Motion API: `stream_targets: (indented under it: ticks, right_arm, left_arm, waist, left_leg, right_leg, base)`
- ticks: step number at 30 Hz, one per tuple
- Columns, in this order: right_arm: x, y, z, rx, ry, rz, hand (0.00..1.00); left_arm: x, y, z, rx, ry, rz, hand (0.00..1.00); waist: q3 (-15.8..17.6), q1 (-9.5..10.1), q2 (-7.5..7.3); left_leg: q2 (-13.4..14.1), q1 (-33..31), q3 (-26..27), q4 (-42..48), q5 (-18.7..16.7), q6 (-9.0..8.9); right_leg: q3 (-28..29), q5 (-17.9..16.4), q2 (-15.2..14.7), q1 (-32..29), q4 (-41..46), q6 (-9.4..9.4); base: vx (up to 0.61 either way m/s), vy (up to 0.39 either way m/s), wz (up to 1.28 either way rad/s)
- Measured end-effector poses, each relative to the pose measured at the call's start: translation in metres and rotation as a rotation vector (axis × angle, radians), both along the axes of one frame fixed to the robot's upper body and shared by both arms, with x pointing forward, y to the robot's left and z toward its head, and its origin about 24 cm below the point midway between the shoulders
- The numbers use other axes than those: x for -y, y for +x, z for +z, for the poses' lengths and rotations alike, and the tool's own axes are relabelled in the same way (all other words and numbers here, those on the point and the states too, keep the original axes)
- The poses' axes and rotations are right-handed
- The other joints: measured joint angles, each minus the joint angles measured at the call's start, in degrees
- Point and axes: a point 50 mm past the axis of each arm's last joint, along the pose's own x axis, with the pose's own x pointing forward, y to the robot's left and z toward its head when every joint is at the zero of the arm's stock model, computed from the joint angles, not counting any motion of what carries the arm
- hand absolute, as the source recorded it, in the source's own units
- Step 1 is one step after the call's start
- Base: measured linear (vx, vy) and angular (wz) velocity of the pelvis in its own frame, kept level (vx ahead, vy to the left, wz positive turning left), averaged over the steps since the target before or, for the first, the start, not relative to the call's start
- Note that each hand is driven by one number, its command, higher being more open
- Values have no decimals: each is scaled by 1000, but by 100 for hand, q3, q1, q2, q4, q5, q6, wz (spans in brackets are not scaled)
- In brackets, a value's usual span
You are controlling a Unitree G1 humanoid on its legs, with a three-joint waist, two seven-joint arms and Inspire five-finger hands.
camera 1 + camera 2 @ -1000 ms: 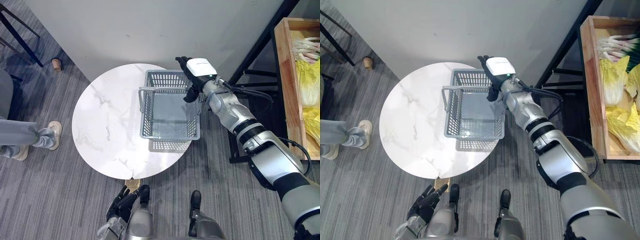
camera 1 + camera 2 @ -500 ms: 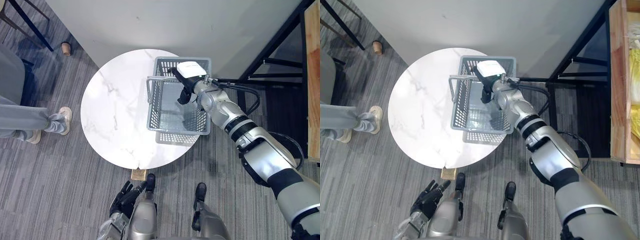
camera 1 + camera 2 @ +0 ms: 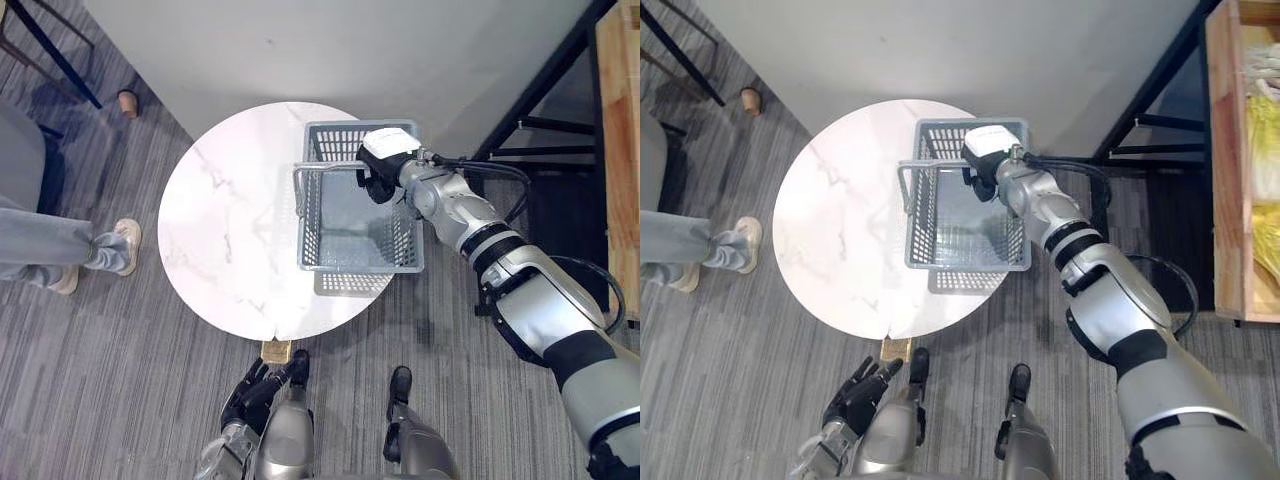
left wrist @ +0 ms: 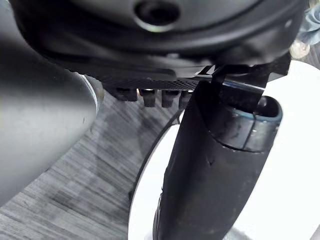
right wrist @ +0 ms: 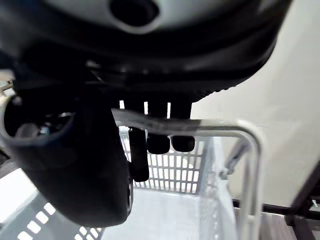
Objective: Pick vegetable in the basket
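Change over the last second: right robot hand (image 3: 383, 160) went from the basket's far-right corner in toward the middle. It's now on the handle (image 5: 200, 127). Whole view shifted as well, so that part is camera motion; basket (image 3: 310, 225) doesn't look moved on the tabletop (image 3: 230, 230).

Right wrist view: fingers (image 5: 159, 144) hooked over the handle bar, tips below it, thumb alongside. Reads as grasping the handle.

Basket sits at the tabletop's right edge, right corners look to overhang, nothing inside.

Leafy vegetables (image 3: 1265, 150) are in the wooden crate (image 3: 1223, 180) off to the right, well apart from the tabletop.

Left robot hand (image 3: 255, 392) hangs low off the tabletop's near edge, fingers relaxed, holding nothing.

Implication: grip on the handle looks set, so my guess is the basket goes to the crate. No vegetable picked yet, so the task is early.
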Motion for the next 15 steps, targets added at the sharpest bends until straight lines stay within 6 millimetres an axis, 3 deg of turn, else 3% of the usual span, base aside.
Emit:
stream_targets:
  ticks: [6,12,15]
  right_arm:
    - [11,-4,1,7,71,66,0]
    - [57,-24,-54,-89,315,-5,0]
    - [60,-50,-83,-133,434,32,0]
  left_arm:
    - [-6,-5,-4,-60,59,-4,100]
    - [-14,-17,-12,-144,96,-2,100]
    - [-17,-27,-17,-197,117,-3,100]
  waist:
    - [-169,-259,-213]
    - [-586,-489,-522]
    - [-804,-750,-564]
  left_leg:
    - [25,310,372,-173,0,0]
    - [-19,474,577,-244,-4,-4]
    - [-16,519,641,-245,-37,-18]
  right_leg:
    - [320,79,64,34,-56,34]
    - [486,116,47,47,-63,88]
    - [567,118,54,49,-65,92]
  base:
    - [17,30,-31]
    - [21,39,-15]
    - [5,27,-12]
